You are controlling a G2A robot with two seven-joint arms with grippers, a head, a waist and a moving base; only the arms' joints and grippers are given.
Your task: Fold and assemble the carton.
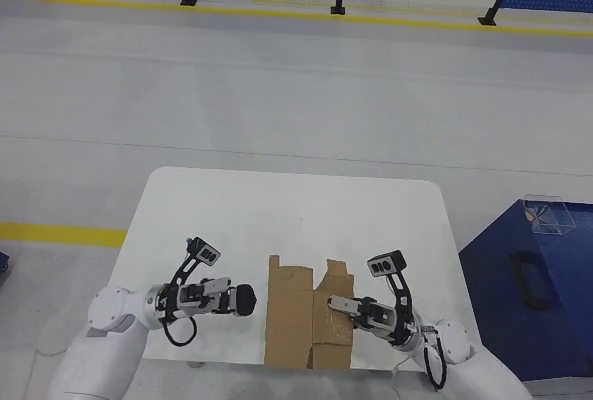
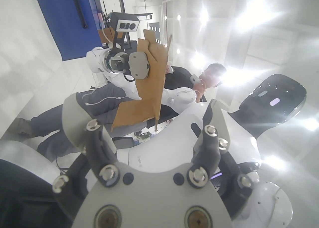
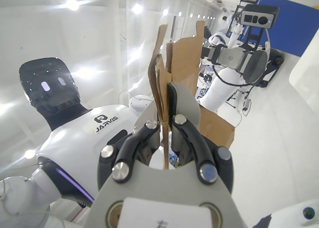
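The white counter (image 1: 276, 200) lies beneath the carton (image 1: 301, 315), a mostly flat blank with loose flaps. I judge that the folding has barely begun. The right tool (image 3: 164, 94) pinches the carton's right edge. Just left of the carton, the left tool (image 1: 244, 298) is spread and empty.

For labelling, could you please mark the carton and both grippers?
carton (image 1: 290, 318): top view, broad flat panel.
left gripper (image 2: 143, 113): left wrist view, between open fingers.
right gripper (image 3: 163, 99): right wrist view, between clamped fingers.
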